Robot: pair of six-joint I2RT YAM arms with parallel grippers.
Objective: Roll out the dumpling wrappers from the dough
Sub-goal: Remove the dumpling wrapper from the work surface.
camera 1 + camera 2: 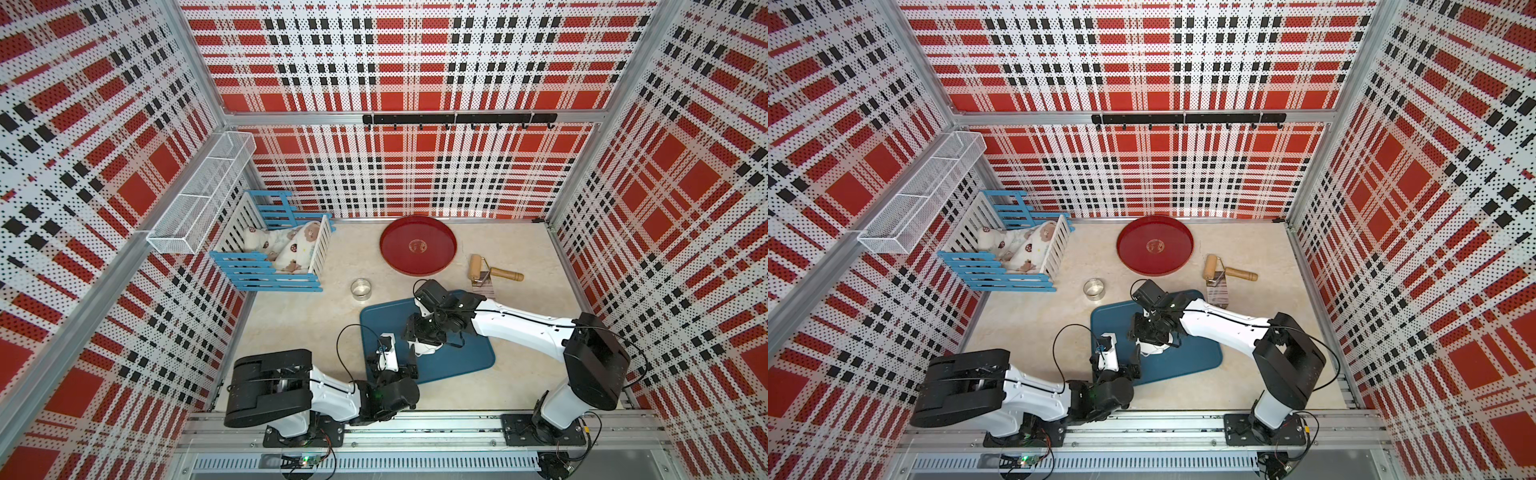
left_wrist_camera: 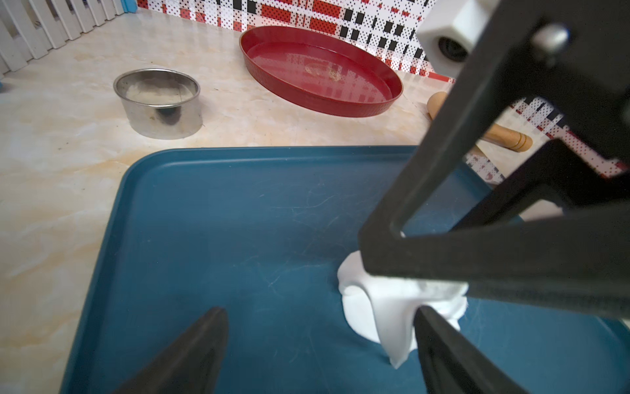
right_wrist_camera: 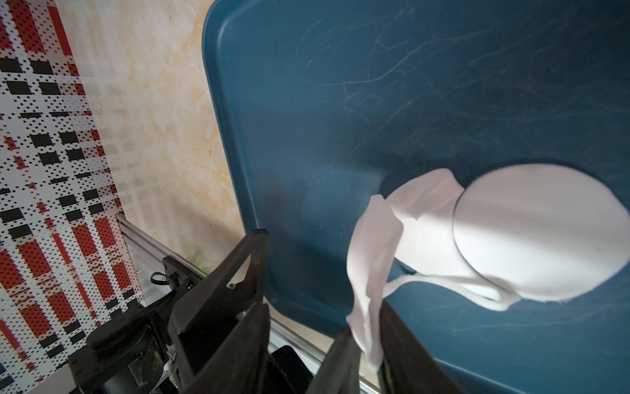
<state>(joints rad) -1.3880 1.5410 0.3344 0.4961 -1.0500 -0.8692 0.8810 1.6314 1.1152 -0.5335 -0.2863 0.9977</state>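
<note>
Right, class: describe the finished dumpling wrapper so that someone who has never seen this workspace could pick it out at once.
Start at the dark blue tray on the marble tabletop. On it lies the dumpling wrapper, a thin white disc. It is flat and neatly round, unlike the ragged dough strip curling up beside it.

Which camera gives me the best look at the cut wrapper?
Right wrist: the dumpling wrapper lies round, nearly whole, on the blue tray. Left wrist shows only its edge beside the hanging dough; in both top views the right arm covers most.
</note>
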